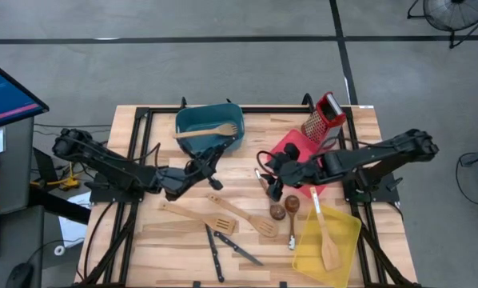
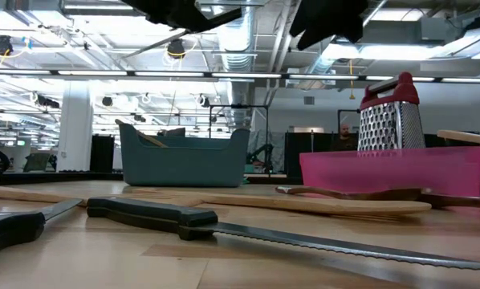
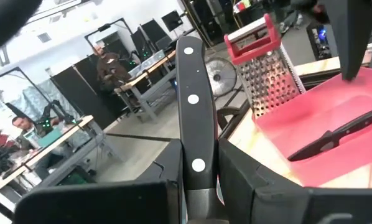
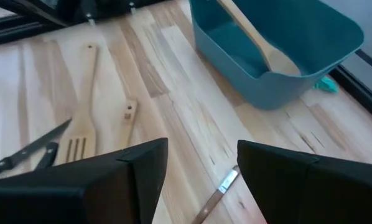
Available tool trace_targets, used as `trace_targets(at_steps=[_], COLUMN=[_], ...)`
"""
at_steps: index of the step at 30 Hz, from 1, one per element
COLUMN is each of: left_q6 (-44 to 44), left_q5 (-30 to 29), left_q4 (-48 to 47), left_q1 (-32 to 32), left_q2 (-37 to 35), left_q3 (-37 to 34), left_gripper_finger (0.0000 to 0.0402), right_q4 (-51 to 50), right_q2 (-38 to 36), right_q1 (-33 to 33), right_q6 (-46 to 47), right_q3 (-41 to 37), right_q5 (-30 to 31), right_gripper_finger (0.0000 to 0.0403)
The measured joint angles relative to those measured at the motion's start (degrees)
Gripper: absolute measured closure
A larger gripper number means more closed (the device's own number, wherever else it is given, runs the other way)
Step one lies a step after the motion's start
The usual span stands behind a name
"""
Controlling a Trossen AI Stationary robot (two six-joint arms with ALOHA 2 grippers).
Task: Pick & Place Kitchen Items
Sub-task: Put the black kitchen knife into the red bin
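High view: straight down over the whole table (image 1: 247, 172), both arms in frame
Low view: at tabletop height, level across the boards toward the room, very near a black-handled knife (image 2: 224, 227)
Left wrist view: looks along a gripped knife handle (image 3: 194, 118) toward the grater (image 3: 264, 71) and red bin (image 3: 335, 127)
Right wrist view: angled down at the boards, close
Shared: teal bin (image 1: 209, 128) in high, low and right wrist views

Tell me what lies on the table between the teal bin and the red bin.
In the high view, bare wood lies between the teal bin and the red bin; the left gripper, clamping a black-handled knife, and the right gripper hang nearby.
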Motion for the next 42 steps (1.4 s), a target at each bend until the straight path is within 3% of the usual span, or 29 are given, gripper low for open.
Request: trace_targets(at_steps=[3, 10, 13, 16, 21, 31, 42], left_q6=[-1.55, -4.59, -4.61, -4.72, -4.65, -4.55, -4.54], left_q5=[0.00, 0.41, 4.87, 8.34, 8.40, 8.53, 8.66], left_q4=[0.38, 8.20, 12.47, 13.75, 13.72, 13.64, 13.64], left_q1=[0.00, 0.00, 0.16, 0.39, 0.44, 0.44, 0.72], left_q2=[-0.60, -2.44, -2.44, -2.44, -2.44, -2.42, -2.39], left_q3=[0.00, 0.00, 0.01, 0.02, 0.00, 0.01, 0.02], left_gripper_finger=[0.0353, 0.0353, 0.0353, 0.0353, 0.0353, 0.0353, 0.0353], right_q4=[3.17, 19.07, 28.24, 34.54, 39.15, 47.65, 52.71], right_q2=[0.45, 0.14, 1.07, 2.54, 3.29, 5.28, 6.00], right_q1=[-0.55, -0.74, -1.26, -2.16, -4.01, -6.69, -10.58], right_q6=[-0.02, -7.03, -11.82, -14.64, -14.84, -15.04, -14.84], right_q3=[-0.02, -0.02, 0.02, 0.00, 0.00, 0.00, 0.02], right_q5=[0.40, 8.66, 8.54, 6.54, 2.29, 0.33, -3.29], right_gripper_finger=[0.0201, 0.0207, 0.0204, 0.0198, 0.0172, 0.0109, 0.0106])
